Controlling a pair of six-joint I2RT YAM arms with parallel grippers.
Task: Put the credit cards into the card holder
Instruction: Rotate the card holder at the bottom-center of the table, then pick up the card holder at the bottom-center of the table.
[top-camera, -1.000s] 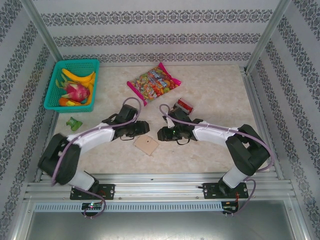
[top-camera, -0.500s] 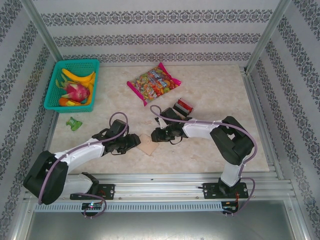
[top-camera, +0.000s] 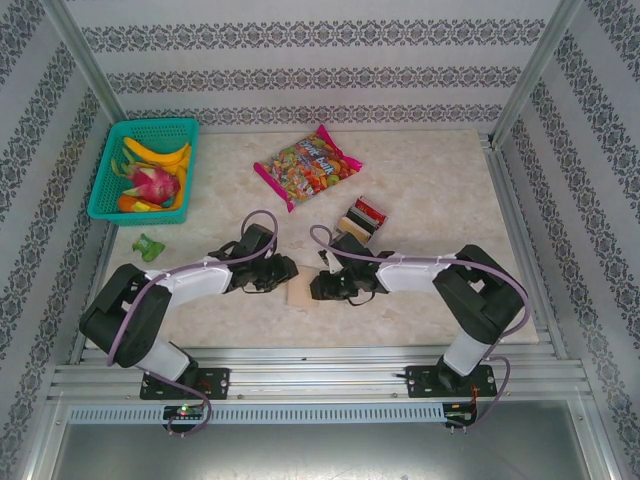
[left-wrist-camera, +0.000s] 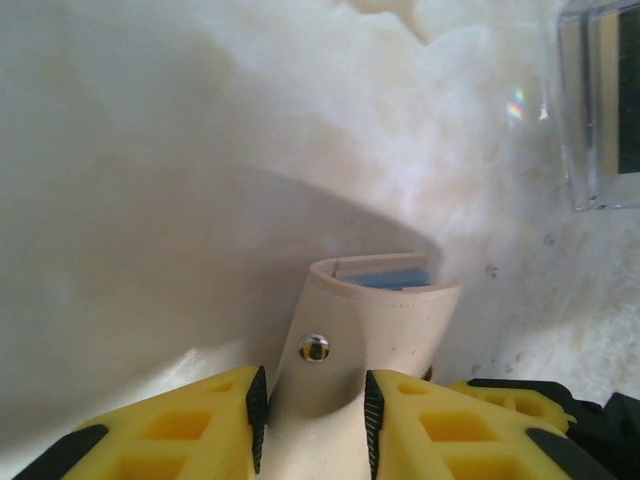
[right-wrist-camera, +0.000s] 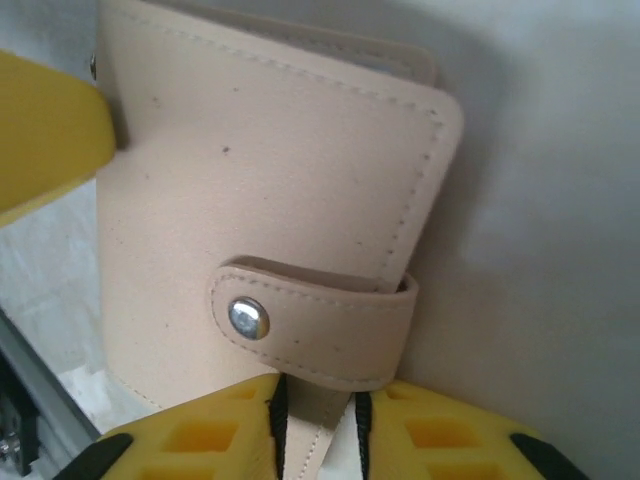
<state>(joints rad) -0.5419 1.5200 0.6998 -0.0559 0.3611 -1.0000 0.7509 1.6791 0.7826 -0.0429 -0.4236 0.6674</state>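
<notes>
The small tan leather-like folding card holder (top-camera: 303, 292) sits between the two arms. The left gripper (left-wrist-camera: 315, 410) is part open at it, black pads not yet closed on its two faces. At the card holder's far end a blue card edge (left-wrist-camera: 392, 278) shows in the opening. The right gripper (right-wrist-camera: 315, 420) is part open at the card holder's opposite edge, just below the strap with a metal snap (right-wrist-camera: 248, 318) that lies across its face. The yellow fingers (right-wrist-camera: 50, 130) of both arms crowd the card holder, so there is little free room at its sides.

Beyond the card holder and a little to the right stands a clear plastic upright rack (top-camera: 362, 217) holding red and dark credit cards (top-camera: 370, 210). Farther beyond lies a colourful candy bag (top-camera: 307, 165). Far to the left of the card holder are a green plastic basket (top-camera: 105, 190) of fruit and a small green object (top-camera: 150, 247). The pale marbled tabletop (top-camera: 440, 190) lies beneath the right arm to the right of the card holder, as far as the metal side rail (top-camera: 510, 220). Patterned wallpaper closes in the space.
</notes>
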